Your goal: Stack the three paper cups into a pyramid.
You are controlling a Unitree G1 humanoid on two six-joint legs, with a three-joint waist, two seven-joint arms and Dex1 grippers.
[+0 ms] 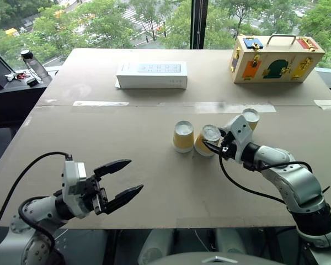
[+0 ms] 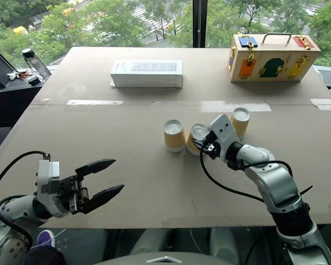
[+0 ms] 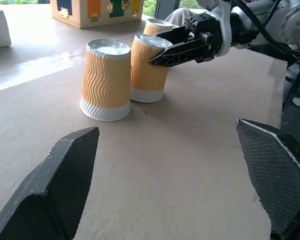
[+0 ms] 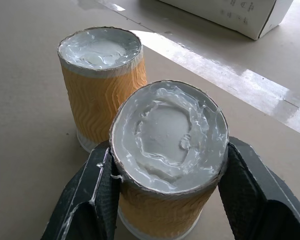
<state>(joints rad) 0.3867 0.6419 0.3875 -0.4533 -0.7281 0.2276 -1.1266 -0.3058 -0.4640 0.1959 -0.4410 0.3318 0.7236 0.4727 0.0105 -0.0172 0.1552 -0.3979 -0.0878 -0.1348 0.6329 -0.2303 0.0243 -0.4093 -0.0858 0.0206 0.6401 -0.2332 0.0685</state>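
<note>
You're looking down on a broad tan worktop [image 1: 127,182] running back to the window. Near its far edge a long white box [image 1: 152,74] is lying just left of centre, and towards the far right corner a wooden latch box [image 1: 276,59] with a handle and coloured panels is sitting.

Your right arm is reaching in from the right edge, and its right end effector [image 1: 214,144] is clamping the middle cup [image 1: 207,140] near its upturned base, one black finger on each side. That cup is tilting, leaning away from the left cup [image 1: 183,136], and its lower white rim looks to be touching the worktop. The left cup is standing upside down and upright just beside it, roughly mid-worktop and a little right of centre. Whether the two are touching, you can't tell. The third cup [image 1: 250,118] is standing upside down behind your right wrist, slightly farther back and nearer the right edge.

Your left end effector [image 1: 124,180] is hovering by the near edge on the left side, fingers spread wide apart and gripping nothing, well apart from the cups.
</note>
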